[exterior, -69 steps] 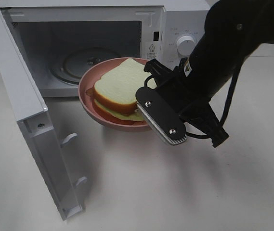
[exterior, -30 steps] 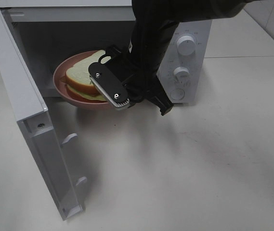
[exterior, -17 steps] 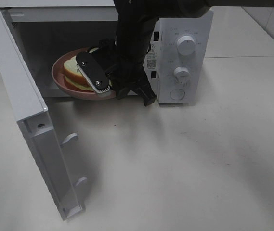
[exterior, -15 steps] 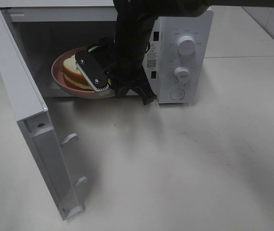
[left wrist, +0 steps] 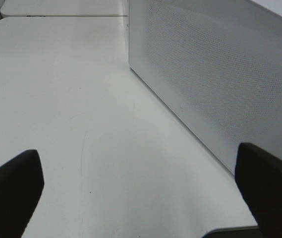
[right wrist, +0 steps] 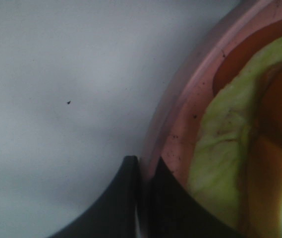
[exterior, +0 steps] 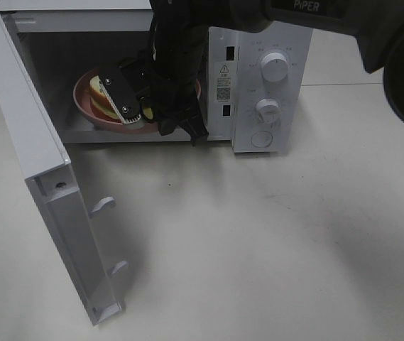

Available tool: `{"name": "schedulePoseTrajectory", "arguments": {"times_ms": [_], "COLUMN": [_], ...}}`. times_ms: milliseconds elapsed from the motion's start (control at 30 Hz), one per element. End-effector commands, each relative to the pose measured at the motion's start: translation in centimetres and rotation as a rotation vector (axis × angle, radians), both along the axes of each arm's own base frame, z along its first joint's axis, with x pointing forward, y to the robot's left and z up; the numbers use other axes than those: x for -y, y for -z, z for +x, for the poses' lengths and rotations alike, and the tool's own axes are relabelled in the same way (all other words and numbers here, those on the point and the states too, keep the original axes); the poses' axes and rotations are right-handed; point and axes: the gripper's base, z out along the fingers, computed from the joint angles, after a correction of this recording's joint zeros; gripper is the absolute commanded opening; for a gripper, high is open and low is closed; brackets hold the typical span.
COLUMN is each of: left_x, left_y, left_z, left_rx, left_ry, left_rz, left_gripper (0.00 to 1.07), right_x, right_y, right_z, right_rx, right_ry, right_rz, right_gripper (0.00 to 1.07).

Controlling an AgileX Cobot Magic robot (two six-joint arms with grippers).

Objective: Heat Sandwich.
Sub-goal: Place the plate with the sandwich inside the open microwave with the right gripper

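The sandwich [exterior: 101, 97] lies on a round pink plate [exterior: 83, 91] held inside the open microwave's [exterior: 273, 28] cavity. My right gripper [exterior: 127, 103] is shut on the plate's near rim, and the black arm reaches in through the door opening and hides much of the plate. In the right wrist view the two dark fingers [right wrist: 126, 198] pinch the pink plate's rim [right wrist: 180, 134], with the sandwich's green filling [right wrist: 220, 158] beside them. My left gripper [left wrist: 140, 191] is open and empty over the table, out of the high view.
The microwave door [exterior: 38, 156] stands swung open at the left, reaching toward the table's front. Two knobs [exterior: 274, 67] and a button sit on the right panel. The left wrist view shows a white perforated microwave panel [left wrist: 215, 79] beside bare table [left wrist: 56, 99].
My right arm has carried the plate with the sandwich from in front of the microwave leftward and back into the cavity. The door has not moved.
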Motion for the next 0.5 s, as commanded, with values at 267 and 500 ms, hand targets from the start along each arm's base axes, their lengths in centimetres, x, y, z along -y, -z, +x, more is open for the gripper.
{"name": "schedulePoseTrajectory", "arguments": {"times_ms": [267, 500], "left_x": [0.0, 0.0], "left_y": [0.0, 0.0], "left_z": [-0.3, -0.3], "left_rx": [0.035, 0.035], "left_ry": [-0.001, -0.001], "left_rz": [0.003, 0.004], "left_gripper": [1.03, 1.03], "right_x": [-1.1, -1.2], "right_y": [0.6, 1.9], "right_z": [1.6, 2.8], "right_rx": [0.082, 0.100], "right_ry": [0.003, 0.047], "right_rz": [0.035, 0.072], "right_gripper": [0.01, 0.04]}}
